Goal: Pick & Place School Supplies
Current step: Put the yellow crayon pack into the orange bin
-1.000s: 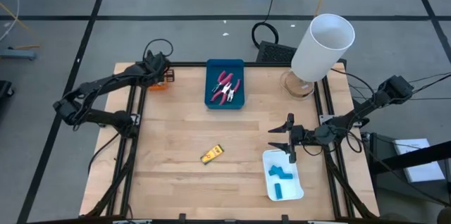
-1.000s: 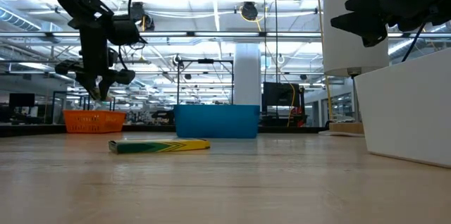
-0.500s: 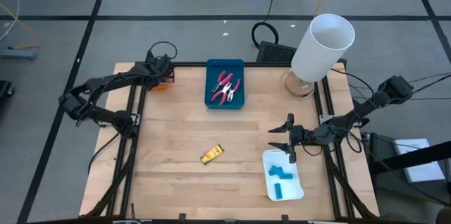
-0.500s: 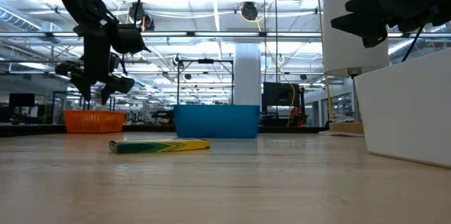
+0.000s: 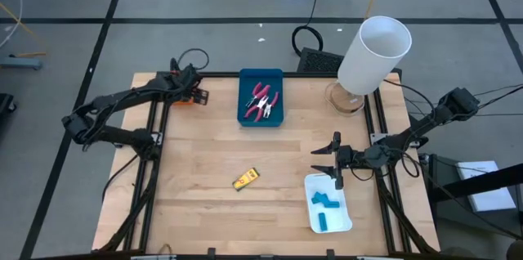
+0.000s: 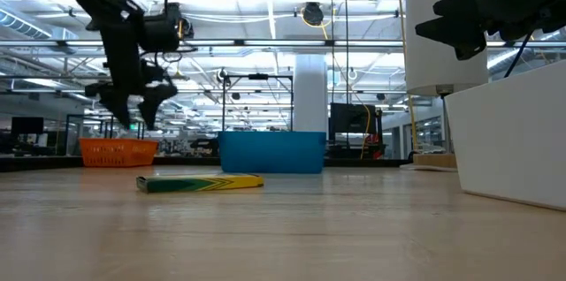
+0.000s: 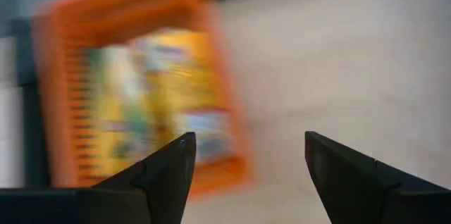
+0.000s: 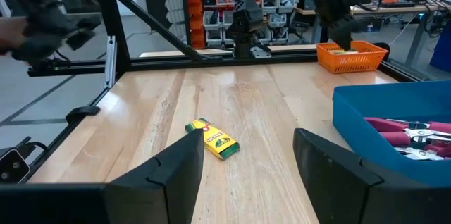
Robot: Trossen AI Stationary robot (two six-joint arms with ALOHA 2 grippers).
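Note:
An orange tray at the far left holds yellow pieces. My left gripper hovers open just above it, also seen in the low view, with nothing between its fingers. One yellow box lies flat on the wood mid-table. A blue tray holds red-handled pliers. A white tray at the near right holds light-blue blocks. My right gripper waits open over the white tray's far edge.
A tall white cylinder stands on a round base at the far right corner. Black frame rails run along the table's left and right sides. Bare wood lies between the yellow box and the trays.
My left gripper has opened above the orange tray and shifted a little toward the table's right edge. My right gripper has kept still.

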